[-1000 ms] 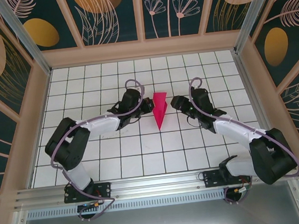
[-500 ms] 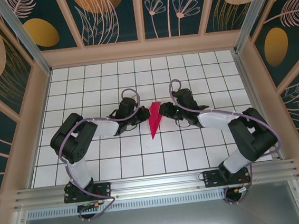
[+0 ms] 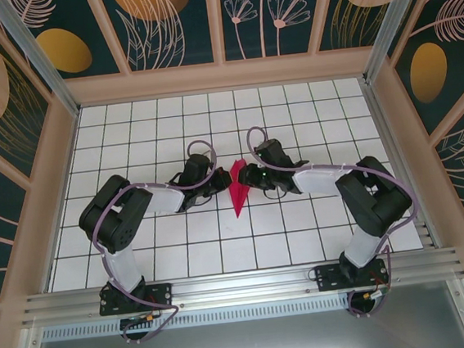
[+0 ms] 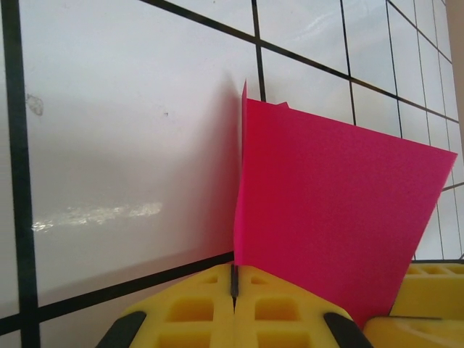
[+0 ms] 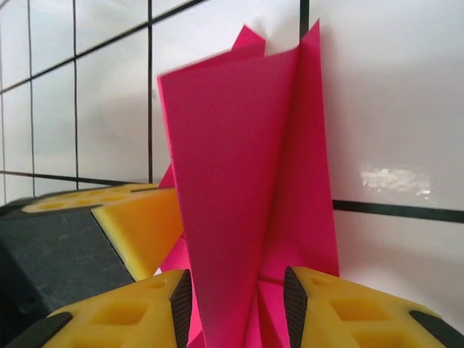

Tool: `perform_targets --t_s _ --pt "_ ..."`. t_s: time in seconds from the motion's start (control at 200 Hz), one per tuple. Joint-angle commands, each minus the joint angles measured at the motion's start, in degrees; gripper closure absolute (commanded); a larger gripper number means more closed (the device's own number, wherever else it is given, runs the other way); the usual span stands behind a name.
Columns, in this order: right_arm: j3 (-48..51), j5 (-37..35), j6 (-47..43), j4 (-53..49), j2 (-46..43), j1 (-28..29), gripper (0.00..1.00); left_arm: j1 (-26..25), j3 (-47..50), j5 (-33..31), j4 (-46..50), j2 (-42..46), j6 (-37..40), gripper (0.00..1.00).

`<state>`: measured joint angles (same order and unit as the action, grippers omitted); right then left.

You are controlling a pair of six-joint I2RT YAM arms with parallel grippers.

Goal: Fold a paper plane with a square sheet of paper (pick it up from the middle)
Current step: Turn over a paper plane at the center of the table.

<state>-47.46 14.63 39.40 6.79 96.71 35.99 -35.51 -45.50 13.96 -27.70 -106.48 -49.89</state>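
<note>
**A:** Where is the paper plane sitting?

**B:** It is sitting near the middle of the white gridded bench. From overhead it is looking like a slim pink sliver, with its sharp tip pointing toward 6 o'clock and its wider end toward 12. I cannot tell whether it is touching the surface.

**A:** What is the left end effector doing?

**B:** It is sitting at the plane's 9 o'clock. In the left wrist view its yellow pads are pressing tight together and pinching the near edge of the pink paper. The paper is fanning out from the seam between them.

**A:** And the right end effector?

**B:** It is sitting opposite, at roughly 3 o'clock. In the right wrist view its pads are standing partly apart and straddling the folded layers, and the paper is filling the gap between them. They are not squeezing it, merely bracketing it.

**A:** Are the two close to each other?

**B:** Very. Each wrist view is showing a yellow corner of the other end effector just beside the paper.
</note>
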Motion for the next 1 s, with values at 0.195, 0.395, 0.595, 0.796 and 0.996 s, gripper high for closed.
perform_targets --t_s 0.195,0.395,0.595,0.796,0.996 --pt "-1.1 -0.6 2.2 -3.0 1.0 2.8 0.52 0.5 0.5 -0.9 -1.8 -1.6 -1.3 1.0" --pt "0.0 -1.5 3.7 -3.6 0.3 4.0 0.5 0.7 0.5 -1.0 -1.7 -1.6 -1.3 1.0" --pt "-0.5 -4.0 4.4 -6.1 0.0 4.6 0.49 0.7 0.5 -0.9 -1.7 -1.7 -1.3 1.0" --pt "-0.3 -5.7 6.1 -6.8 -0.7 5.4 0.48 0.7 0.5 -1.0 -1.5 -1.7 -1.2 1.0" --pt "0.3 -4.2 7.4 -5.7 -1.1 7.1 0.48 0.7 0.4 -1.2 -1.3 -1.8 -1.1 1.0"
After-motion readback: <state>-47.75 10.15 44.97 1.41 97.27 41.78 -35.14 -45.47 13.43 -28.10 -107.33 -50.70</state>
